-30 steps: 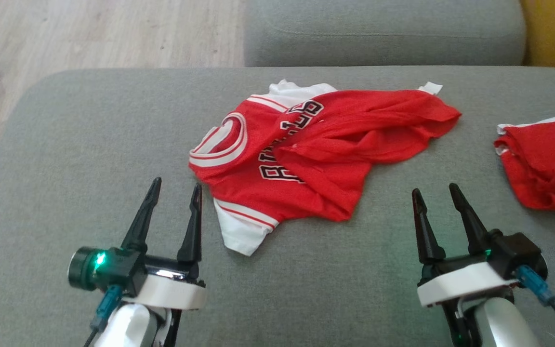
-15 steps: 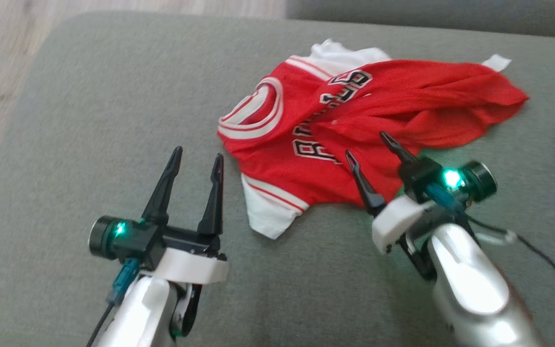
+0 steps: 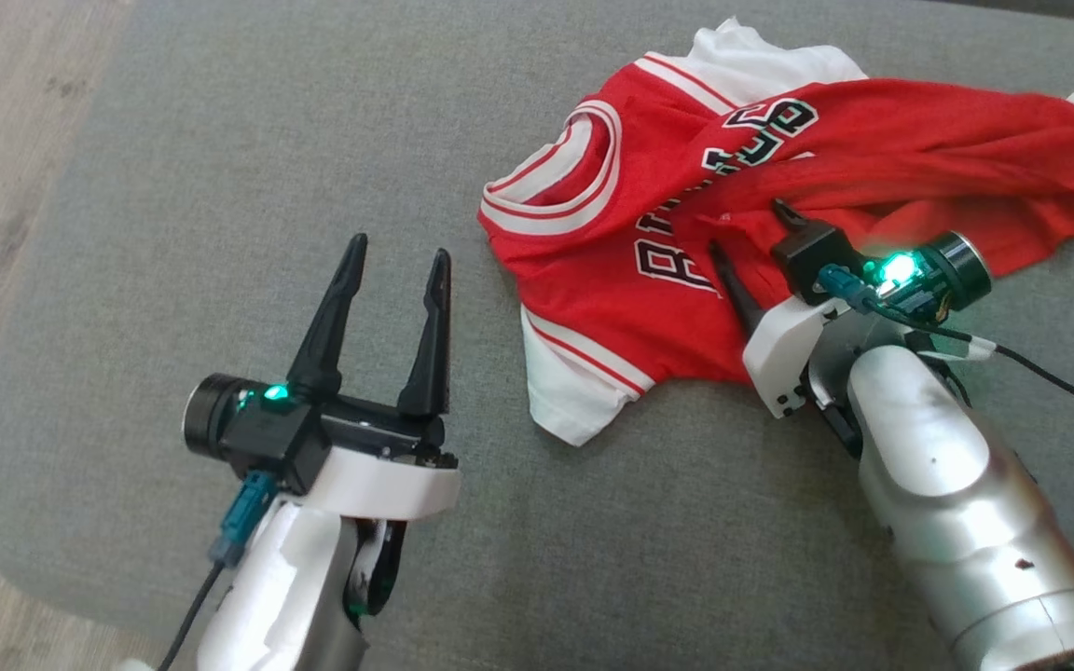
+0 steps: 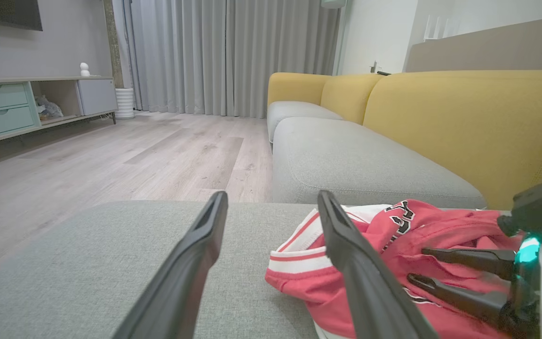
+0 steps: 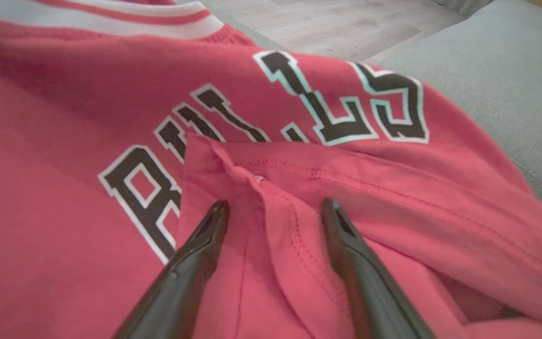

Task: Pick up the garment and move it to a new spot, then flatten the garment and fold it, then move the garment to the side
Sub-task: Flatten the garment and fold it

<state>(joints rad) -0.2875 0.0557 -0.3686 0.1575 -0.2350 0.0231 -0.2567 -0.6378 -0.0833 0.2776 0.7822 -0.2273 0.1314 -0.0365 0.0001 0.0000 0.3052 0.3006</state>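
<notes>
Grey sofa cushion (image 3: 173, 233): red jersey (image 3: 649, 224) crumpled at far right; right gripper (image 3: 747, 226) spread wide astride a raised fold, nothing gripped; left gripper (image 3: 399, 247) spread wide, empty, left of jersey

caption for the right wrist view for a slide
Open right gripper straddling a fold of the red jersey on the grey couch.

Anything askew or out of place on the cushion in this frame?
Only the red jersey: it lies crumpled on the grey cushion, its lower part flopped over the chest lettering. The right end effector is open at that fold. No damage visible.
</notes>
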